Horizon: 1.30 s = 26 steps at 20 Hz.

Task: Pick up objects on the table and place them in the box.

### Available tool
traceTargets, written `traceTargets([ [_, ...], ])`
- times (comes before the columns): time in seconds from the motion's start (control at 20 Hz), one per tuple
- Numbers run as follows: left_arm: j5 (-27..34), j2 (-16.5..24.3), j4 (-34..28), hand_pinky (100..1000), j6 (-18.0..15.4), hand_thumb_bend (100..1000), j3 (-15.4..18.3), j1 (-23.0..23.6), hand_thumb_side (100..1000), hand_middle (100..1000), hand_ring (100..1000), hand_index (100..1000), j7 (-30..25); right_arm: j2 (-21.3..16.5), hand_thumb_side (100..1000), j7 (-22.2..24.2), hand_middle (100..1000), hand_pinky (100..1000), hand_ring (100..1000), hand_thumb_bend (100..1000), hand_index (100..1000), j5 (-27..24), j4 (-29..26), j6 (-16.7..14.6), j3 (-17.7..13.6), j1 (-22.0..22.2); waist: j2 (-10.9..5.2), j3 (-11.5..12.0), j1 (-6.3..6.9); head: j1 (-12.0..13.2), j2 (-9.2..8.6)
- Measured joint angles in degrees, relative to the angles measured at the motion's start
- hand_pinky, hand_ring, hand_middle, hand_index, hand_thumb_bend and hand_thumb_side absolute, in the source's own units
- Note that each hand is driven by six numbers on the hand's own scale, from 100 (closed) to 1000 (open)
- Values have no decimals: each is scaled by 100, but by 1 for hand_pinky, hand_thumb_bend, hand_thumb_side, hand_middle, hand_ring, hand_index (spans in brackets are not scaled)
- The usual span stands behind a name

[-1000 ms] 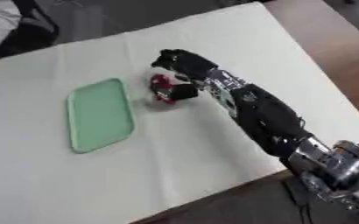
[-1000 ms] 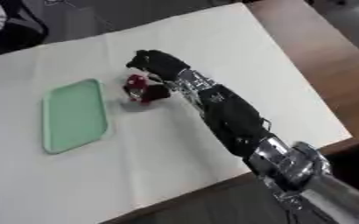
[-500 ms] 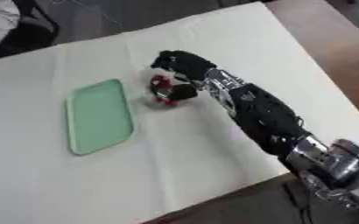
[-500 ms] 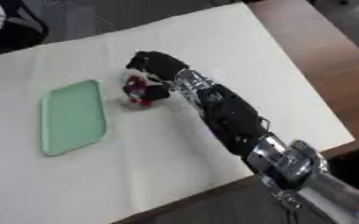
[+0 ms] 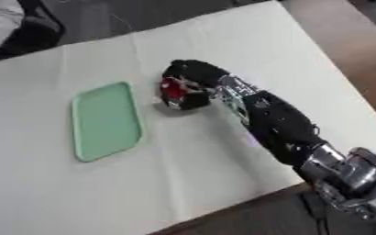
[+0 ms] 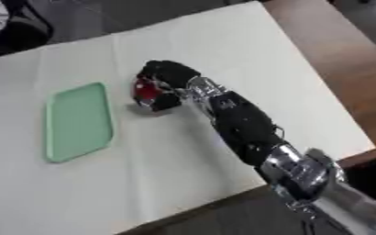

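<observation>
Centrally, the robot's right hand [image 5: 193,80] reaches in from the lower right across a table [image 5: 247,41] covered in cream cloth; its black fingers are curled round a small red object [image 5: 173,89], which sits low at the cloth, though whether it touches cannot be told; just to the left, apart from the hand, lies a shallow pale green tray [image 5: 104,120] with rounded corners, holding nothing; the black forearm [image 5: 275,126] ends in a silver joint.
</observation>
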Motion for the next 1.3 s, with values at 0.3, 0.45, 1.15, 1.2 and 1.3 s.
traceTargets([
  [0.3,0,-74,0,451,-24,412,0,-60,759,594,445,680,14,-18,872,114,741,473,1000,272,929,-68,27,-8,-50,-1,21,53,-5,-58,0],
  [0.45,-1,-74,0,450,-30,412,0,-77,759,594,445,680,13,-16,591,144,457,100,1000,151,796,-264,43,-14,-112,26,21,59,-5,-58,0],
  [1.15,-1,-72,0,446,-28,410,-1,-75,758,593,443,680,7,-21,171,-1453,100,100,1000,100,100,-1438,-29,-1211,-114,385,21,21,3,-40,3],
  [1.2,-1,-71,0,446,-27,410,-1,-74,758,593,443,680,7,-21,170,-1554,100,100,1000,100,100,-1461,-30,-1257,-114,386,21,16,5,-39,3],
  [1.3,-1,-71,0,446,-27,410,-1,-73,758,593,443,680,6,-21,156,-1717,100,100,1000,100,100,-1481,-43,-1284,-106,386,20,14,8,-39,4],
])
